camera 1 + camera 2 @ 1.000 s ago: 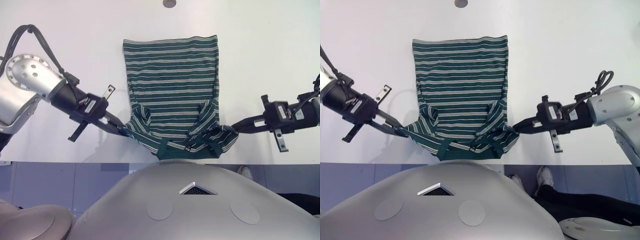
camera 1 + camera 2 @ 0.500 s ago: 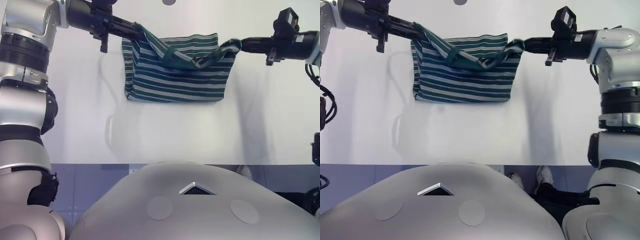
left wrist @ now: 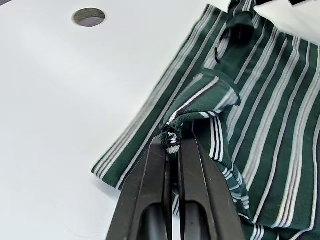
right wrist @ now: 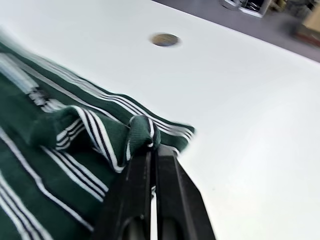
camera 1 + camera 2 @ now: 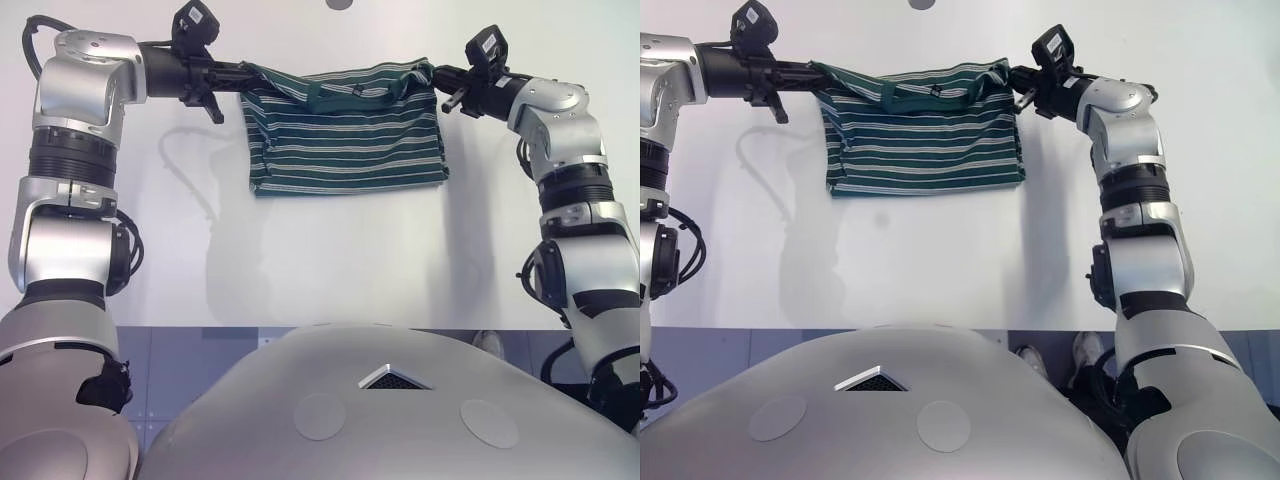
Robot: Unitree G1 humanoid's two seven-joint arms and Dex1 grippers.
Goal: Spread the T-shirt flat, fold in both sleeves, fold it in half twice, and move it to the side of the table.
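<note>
The green T-shirt (image 5: 345, 140) with white stripes lies folded in half on the white table (image 5: 330, 260), far from me, its collar end laid over the hem. My left gripper (image 5: 240, 72) is shut on the shirt's far left corner (image 3: 173, 137). My right gripper (image 5: 437, 73) is shut on the far right corner (image 4: 142, 131). Both pinched corners sit slightly raised above the far edge of the fold. The fold line runs along the near side (image 5: 925, 186).
A round hole (image 5: 339, 5) in the tabletop sits just beyond the shirt, also seen as a hole (image 3: 88, 17) close to the left gripper. Bare table stretches on the near side and to both sides.
Both grippers carried the collar end from the near edge up and over to the far hem, folding the shirt in half. In the last half second the lifted cloth came down onto the table.
</note>
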